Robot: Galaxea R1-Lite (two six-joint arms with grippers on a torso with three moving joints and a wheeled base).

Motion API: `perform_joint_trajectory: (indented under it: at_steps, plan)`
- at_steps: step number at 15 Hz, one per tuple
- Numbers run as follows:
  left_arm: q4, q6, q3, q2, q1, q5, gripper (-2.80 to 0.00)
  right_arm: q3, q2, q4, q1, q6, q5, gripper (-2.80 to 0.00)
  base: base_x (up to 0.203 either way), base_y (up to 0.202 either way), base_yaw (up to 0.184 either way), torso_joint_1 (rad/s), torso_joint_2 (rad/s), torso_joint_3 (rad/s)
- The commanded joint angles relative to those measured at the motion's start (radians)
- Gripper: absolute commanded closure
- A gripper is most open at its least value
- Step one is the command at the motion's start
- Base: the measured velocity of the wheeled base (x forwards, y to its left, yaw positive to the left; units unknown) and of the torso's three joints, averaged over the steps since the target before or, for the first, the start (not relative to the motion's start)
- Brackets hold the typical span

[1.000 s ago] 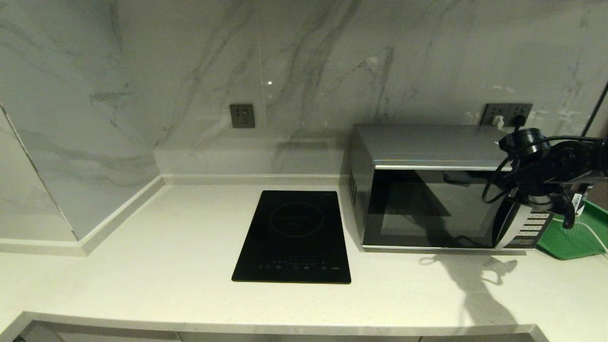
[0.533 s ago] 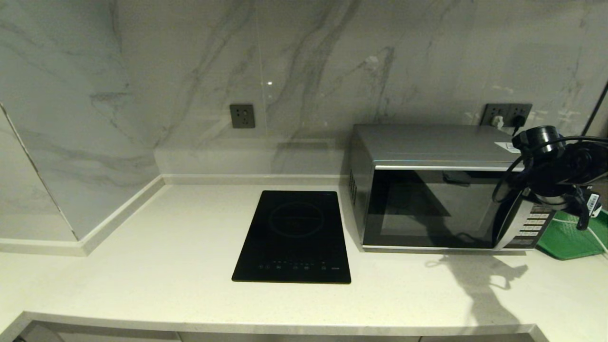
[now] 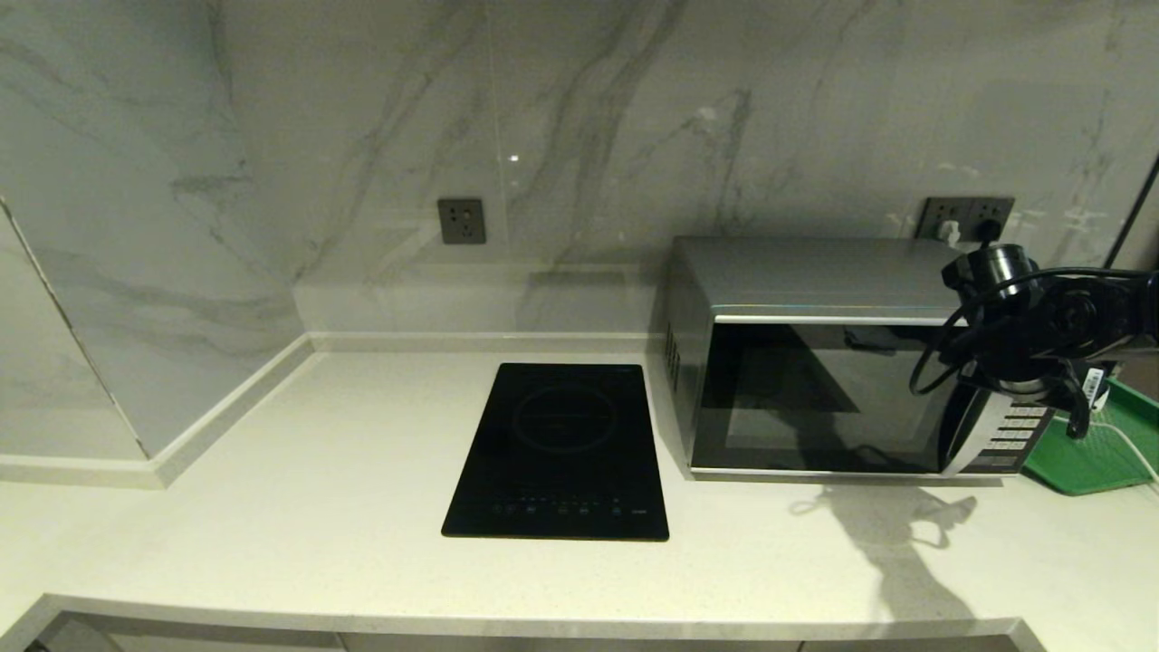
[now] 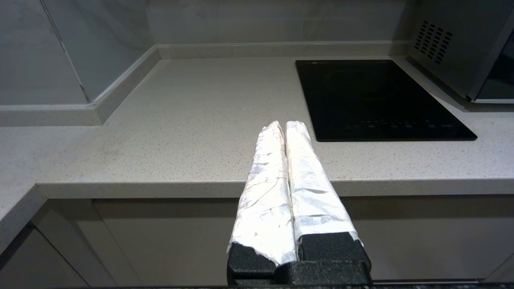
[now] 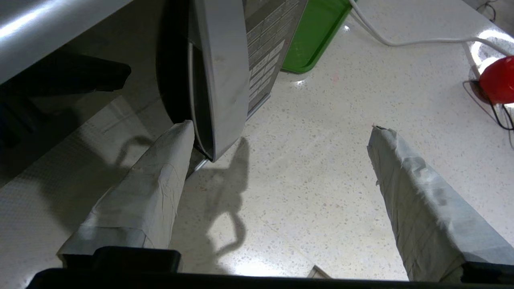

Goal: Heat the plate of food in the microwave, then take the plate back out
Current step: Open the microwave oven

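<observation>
The silver microwave (image 3: 815,362) stands at the right of the counter with its dark glass door closed. My right arm (image 3: 1041,335) hangs in front of its curved handle (image 5: 223,80) and button panel (image 5: 265,52). The right gripper (image 5: 281,127) is open and points down at the counter. One finger (image 5: 160,180) has its tip at the gap between handle and door glass, and the handle's lower end lies inside the jaws beside it. The plate of food is out of view. My left gripper (image 4: 285,124) is shut on nothing, parked low before the counter's front edge.
A flat black induction hob (image 3: 561,448) lies left of the microwave. A green tray (image 3: 1091,453) sits right of it, with a white cable (image 5: 401,40) and a red object (image 5: 498,80) further right. Wall sockets sit on the marble backsplash.
The right arm swung a little to the right half a second ago and has come back left to the handle. The microwave door stays closed.
</observation>
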Motion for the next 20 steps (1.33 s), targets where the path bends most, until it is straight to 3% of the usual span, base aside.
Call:
perform_joint_trajectory:
  at_steps: [1, 9, 17, 20]
  plan:
    - [0.000, 0.000, 0.000, 0.000, 0.001, 0.000, 0.00, -0.023, -0.002, 0.001, 0.014, -0.009, -0.004, -2.80, 0.000, 0.000, 0.000, 0.000, 0.00, 0.000]
    - [0.000, 0.000, 0.000, 0.000, -0.001, 0.000, 0.00, -0.053, 0.061, -0.001, -0.119, 0.027, -0.009, -2.80, 0.000, 0.000, 0.000, 0.000, 0.00, 0.000]
    - [0.000, 0.000, 0.000, 0.000, 0.001, 0.000, 0.00, 0.034, -0.037, -0.004, -0.113, 0.087, -0.017, -2.80, 0.000, 0.000, 0.000, 0.000, 0.00, 0.000]
    - [0.000, 0.000, 0.000, 0.000, -0.001, 0.000, 0.00, 0.112, -0.112, -0.045, -0.126, 0.109, -0.073, -2.80, 0.000, 0.000, 0.000, 0.000, 0.00, 0.000]
